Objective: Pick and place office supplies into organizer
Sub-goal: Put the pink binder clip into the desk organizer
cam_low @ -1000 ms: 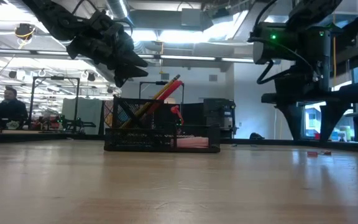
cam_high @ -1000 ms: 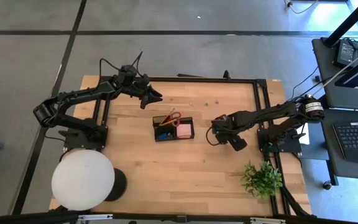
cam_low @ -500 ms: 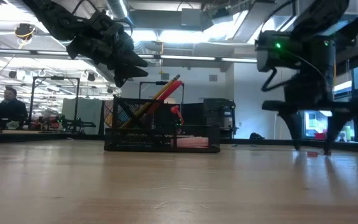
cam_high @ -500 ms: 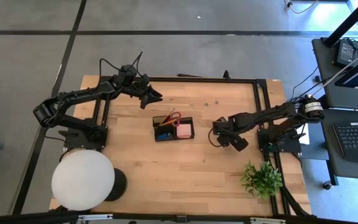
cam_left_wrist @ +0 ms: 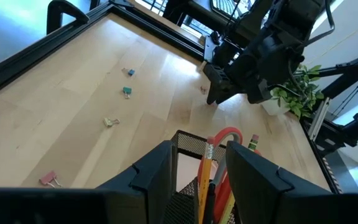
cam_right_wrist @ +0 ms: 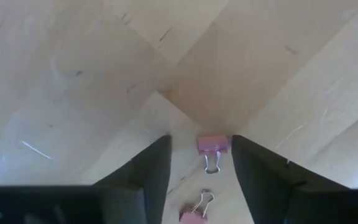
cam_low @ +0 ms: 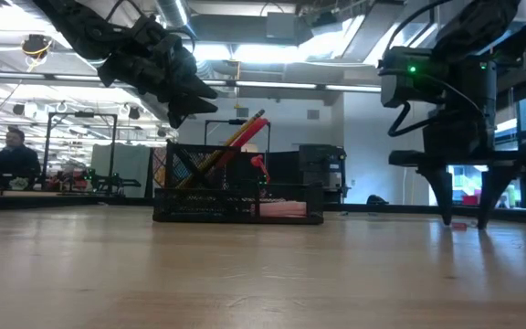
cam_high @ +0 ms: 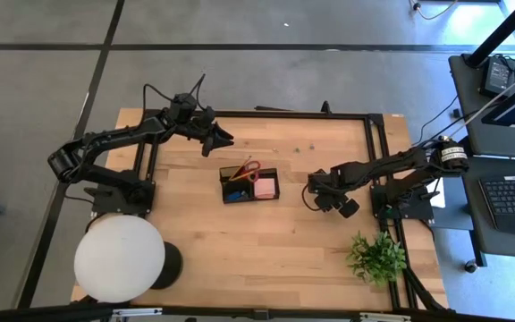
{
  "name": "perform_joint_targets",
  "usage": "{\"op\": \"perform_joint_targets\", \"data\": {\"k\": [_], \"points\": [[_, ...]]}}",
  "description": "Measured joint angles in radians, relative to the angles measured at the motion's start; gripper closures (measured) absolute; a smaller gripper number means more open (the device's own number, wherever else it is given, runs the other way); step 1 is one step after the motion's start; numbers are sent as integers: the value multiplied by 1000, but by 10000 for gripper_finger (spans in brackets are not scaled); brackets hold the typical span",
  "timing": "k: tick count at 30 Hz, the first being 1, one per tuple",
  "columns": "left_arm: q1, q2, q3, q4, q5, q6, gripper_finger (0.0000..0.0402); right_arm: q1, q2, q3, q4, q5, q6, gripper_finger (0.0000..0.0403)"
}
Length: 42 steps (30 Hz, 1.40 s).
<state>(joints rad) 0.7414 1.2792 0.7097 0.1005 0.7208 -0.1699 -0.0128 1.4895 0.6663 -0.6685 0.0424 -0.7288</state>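
Note:
The black organizer [cam_high: 249, 186] sits mid-table with red-handled scissors [cam_high: 249, 168], pencils [cam_low: 236, 135] and a pink note block [cam_high: 265, 187] in it. My right gripper [cam_right_wrist: 201, 155] points down, open, right of the organizer. Its fingertips stand just above the wood on either side of a small pink binder clip [cam_right_wrist: 213, 144]; I cannot tell whether they touch it. A second pink clip [cam_right_wrist: 191, 216] lies close by. My left gripper [cam_high: 224, 139] hangs open above the organizer's far-left side with nothing between its fingers.
Several small clips lie loose on the wood toward the far edge: two teal [cam_left_wrist: 127, 92], one yellowish [cam_left_wrist: 109, 122], one pink [cam_left_wrist: 48, 180]. A large white round lamp [cam_high: 119, 259] stands at the near left corner. A green plant [cam_high: 376, 257] stands at the near right.
My right gripper has sunk toward the table until its fingertips hang just above the wood around the pink clip. It has rolled a little, and the gap between its fingers has narrowed.

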Motion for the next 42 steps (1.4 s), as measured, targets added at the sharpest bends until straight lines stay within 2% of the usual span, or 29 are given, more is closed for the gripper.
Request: {"op": "perform_joint_targets", "data": {"k": [18,29,42], "points": [[0,0,0,0,-3,0,255,-5,2,-2,7,-43,-7,304],[0,0,0,0,-3,0,255,-3,3,-1,18,-20,-5,351],[0,0,0,0,-3,0,255,-3,3,-1,21,-13,-5,355]]}}
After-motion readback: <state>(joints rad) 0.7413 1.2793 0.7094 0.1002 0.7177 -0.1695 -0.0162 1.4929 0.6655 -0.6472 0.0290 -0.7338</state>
